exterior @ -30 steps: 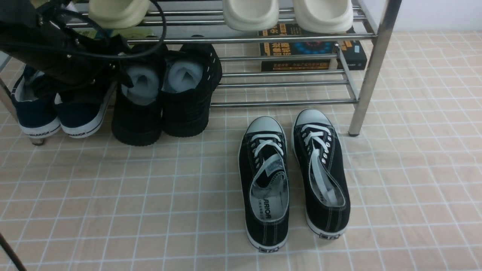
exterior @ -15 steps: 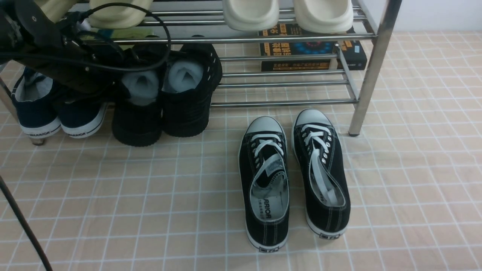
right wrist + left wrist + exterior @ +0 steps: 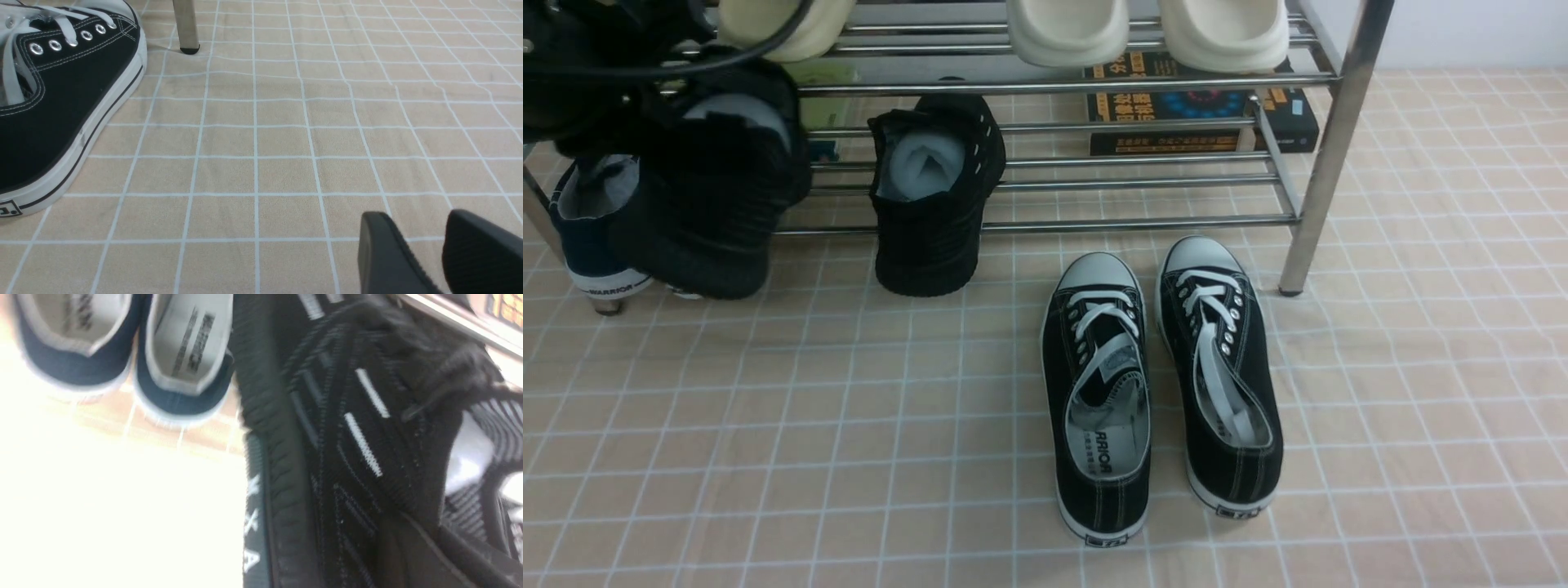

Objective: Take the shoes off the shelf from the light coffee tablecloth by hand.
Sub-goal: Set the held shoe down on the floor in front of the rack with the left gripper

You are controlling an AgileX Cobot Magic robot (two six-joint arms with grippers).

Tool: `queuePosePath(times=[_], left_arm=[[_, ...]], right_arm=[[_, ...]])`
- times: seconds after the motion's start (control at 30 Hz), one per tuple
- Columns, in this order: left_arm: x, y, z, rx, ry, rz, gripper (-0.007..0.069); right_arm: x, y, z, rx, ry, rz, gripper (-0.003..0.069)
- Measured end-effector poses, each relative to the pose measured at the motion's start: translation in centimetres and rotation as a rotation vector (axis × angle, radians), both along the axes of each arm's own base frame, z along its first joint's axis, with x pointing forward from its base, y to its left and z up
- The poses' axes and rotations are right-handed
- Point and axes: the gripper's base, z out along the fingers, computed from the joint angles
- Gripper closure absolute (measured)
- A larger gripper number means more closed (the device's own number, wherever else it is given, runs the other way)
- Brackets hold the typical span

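At left end of the shelf [image 3: 1327,147], the left gripper [image 3: 662,122] is closed on one black knit sneaker [image 3: 711,229], its mate [image 3: 931,204] on the lower tier [image 3: 1143,222]; pull back slowly w/o tilt, then lower to the light coffee tablecloth [image 3: 849,425]; right gripper [image 3: 425,241] hangs open.

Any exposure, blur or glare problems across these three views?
Left wrist view: the tablecloth is blown out to white, and the black knit shoe is smeared and soft. Front view: sharp and evenly lit, with mild glints on the rails of the shelf. Right wrist view: crisp, even light, no glare.
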Motion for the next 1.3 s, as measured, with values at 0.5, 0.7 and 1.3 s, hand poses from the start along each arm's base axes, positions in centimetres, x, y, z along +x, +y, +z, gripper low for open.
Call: queuePosePath(times=[0.5, 0.7, 1.3], left_arm=[[-9.5, -0.2, -8.2, -0.031, 0.100, -0.039, 0.0610], [-9.5, -0.5, -11.8, -0.060, 0.065, -0.066, 0.0608], [-5.3, -0.2, -15.9, 0.003, 0.029, -0.064, 0.0585]], right_arm=[[0.0, 0.0, 0.0, 0.000, 0.000, 0.000, 0.0420], [0.0, 0.0, 0.0, 0.000, 0.000, 0.000, 0.0420], [0.0, 0.0, 0.0, 0.000, 0.000, 0.000, 0.0420]])
